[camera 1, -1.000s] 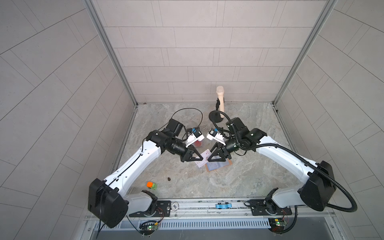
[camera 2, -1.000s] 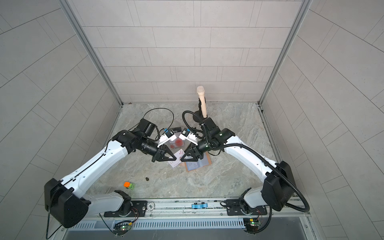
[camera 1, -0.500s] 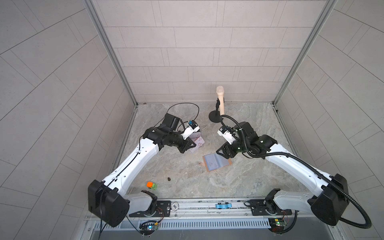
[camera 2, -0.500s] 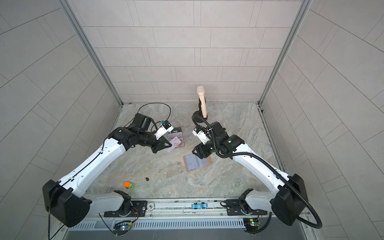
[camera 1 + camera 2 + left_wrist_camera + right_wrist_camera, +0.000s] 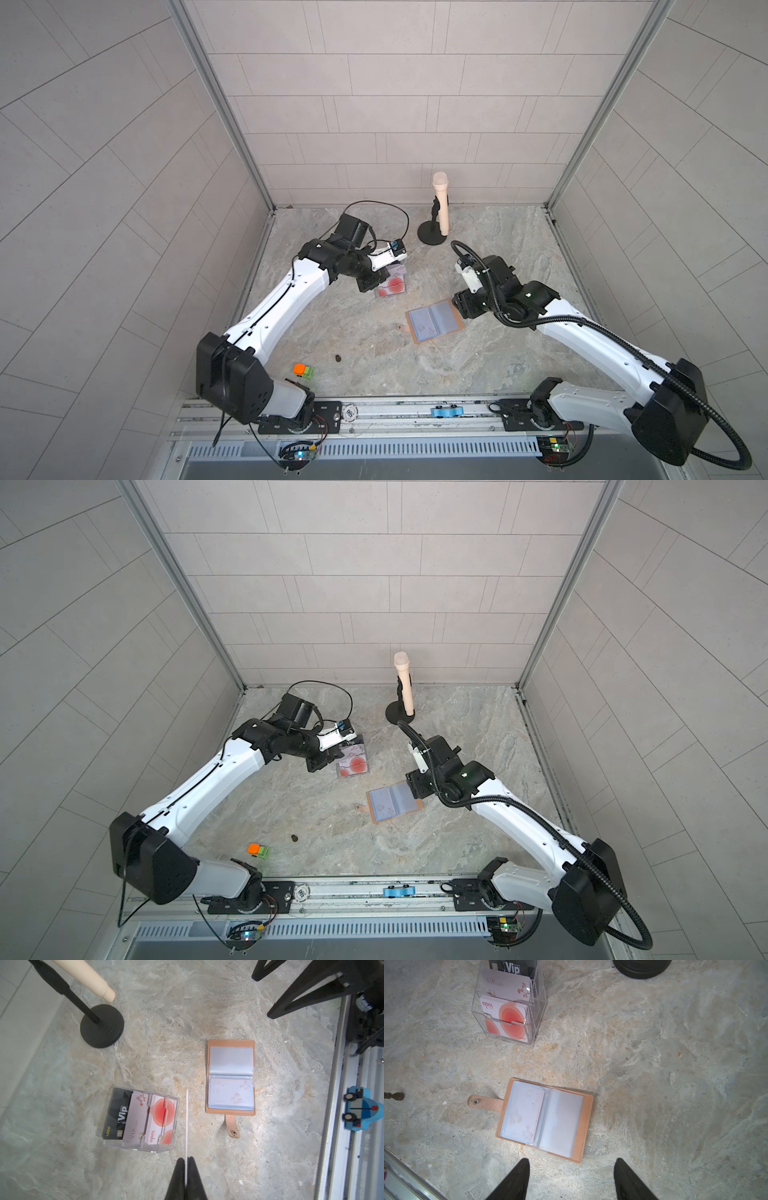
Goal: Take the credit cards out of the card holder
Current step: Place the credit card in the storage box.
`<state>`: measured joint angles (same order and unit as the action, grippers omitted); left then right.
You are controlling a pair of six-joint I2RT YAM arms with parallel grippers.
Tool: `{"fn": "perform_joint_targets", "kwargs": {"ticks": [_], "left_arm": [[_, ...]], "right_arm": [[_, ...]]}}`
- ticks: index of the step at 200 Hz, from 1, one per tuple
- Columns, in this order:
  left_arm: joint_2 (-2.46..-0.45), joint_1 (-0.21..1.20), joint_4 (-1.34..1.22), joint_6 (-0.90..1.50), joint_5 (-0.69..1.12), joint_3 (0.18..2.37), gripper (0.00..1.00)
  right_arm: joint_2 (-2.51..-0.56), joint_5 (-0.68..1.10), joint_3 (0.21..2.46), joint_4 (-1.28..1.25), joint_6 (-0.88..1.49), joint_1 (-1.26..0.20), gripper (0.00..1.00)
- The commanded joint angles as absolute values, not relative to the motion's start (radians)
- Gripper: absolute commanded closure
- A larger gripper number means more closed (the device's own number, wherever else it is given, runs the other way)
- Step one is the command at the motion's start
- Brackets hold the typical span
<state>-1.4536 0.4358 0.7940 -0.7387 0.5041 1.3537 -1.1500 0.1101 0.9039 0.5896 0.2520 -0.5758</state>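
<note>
The left arm stretched to centre-left in both top views, the left gripper clamped on a thin card beside the clear box. The right gripper hung open at the edge of the open wallet, centre frame.

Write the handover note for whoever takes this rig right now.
Left gripper: shut on a card, seen edge-on, beside the clear box.
Right gripper: open, empty, above the table by the card holder.
Card holder lies open and flat; one pale card sits in a sleeve.
Done: Vip card, pink card and red-circle card stand in the box.
Left: set down the held card, then pull the sleeved one.
</note>
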Motion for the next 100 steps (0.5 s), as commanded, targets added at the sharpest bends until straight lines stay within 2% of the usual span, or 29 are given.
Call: {"fn": "perform_joint_targets", "kwargs": {"ticks": [1, 36, 100], "left_arm": [[-1.542, 0.415, 0.848, -0.860, 0.519, 1.437, 1.00], [-1.703, 0.412, 0.915, -0.934, 0.467, 1.545, 1.00], [-1.857, 0.392, 0.900, -0.977, 0.426, 1.626, 1.00]], "right_arm": [[-1.110, 0.088, 0.884, 0.591, 0.281, -0.576, 0.33], [-1.064, 0.069, 0.863, 0.600, 0.288, -0.576, 0.33], [-1.023, 0.051, 0.831, 0.594, 0.286, -0.575, 0.33]]}}
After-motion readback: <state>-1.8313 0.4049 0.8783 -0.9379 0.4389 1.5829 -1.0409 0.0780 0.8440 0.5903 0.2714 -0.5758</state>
